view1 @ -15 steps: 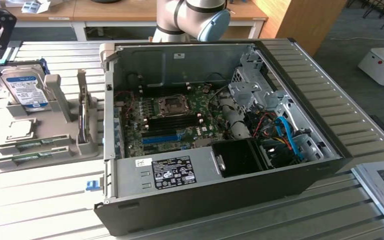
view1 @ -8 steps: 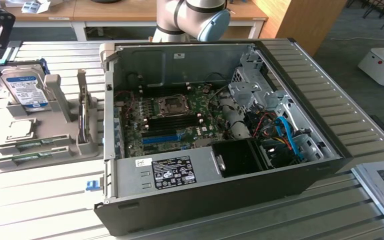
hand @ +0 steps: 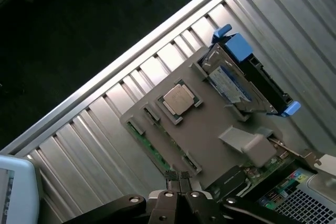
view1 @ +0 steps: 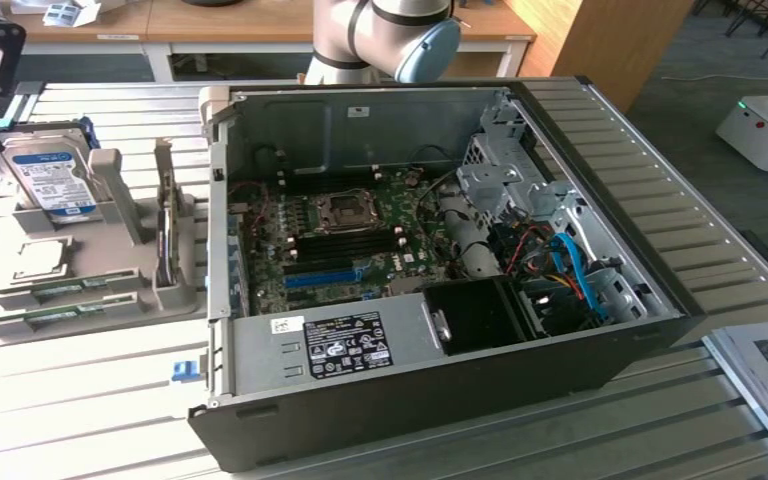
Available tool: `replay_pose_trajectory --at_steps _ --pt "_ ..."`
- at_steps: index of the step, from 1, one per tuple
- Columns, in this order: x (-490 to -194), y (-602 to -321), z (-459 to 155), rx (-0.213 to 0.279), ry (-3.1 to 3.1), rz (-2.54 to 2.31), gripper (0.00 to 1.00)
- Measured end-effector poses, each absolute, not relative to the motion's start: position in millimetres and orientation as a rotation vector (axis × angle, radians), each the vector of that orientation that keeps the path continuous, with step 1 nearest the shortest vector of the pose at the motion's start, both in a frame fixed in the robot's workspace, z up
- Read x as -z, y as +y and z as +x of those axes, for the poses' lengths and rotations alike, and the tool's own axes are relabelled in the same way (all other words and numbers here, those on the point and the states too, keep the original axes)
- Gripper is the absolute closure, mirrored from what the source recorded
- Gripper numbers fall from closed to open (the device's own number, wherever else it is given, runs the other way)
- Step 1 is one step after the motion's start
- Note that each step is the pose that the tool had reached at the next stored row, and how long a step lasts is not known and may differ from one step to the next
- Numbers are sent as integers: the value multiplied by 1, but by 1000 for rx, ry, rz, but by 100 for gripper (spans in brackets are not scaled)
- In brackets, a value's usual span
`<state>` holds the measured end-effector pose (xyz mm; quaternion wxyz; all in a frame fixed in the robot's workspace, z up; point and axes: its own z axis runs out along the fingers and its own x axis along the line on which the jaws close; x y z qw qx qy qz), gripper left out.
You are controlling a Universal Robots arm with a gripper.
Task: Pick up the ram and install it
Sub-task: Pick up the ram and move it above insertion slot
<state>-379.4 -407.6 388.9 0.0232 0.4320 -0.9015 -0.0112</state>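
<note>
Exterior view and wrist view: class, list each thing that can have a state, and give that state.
computer case: open, side panel off, lying on its side.
ram: resting in the grey holder, not gripped.
hard drive: standing upright in the holder.
processor chip: lying flat on the holder.
gripper: shut, empty, above the holder.

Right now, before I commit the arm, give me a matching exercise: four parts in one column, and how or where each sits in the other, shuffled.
Things:
1. hard drive
2. processor chip
3. ram sticks
4. blue slot

Places and states:
A. green, standing on edge along the edge of the gray tray
B. inside the open computer case
C. standing upright in the tray
D. silver top, lying flat in a square pocket of the tray

Pairs: 1-C, 2-D, 3-A, 4-B.
</note>
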Motion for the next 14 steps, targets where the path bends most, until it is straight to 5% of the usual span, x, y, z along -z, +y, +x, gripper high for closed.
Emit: replay_pose_trajectory --at_steps 14 --pt "-389 -408 -379 28 -2657 1584 90"
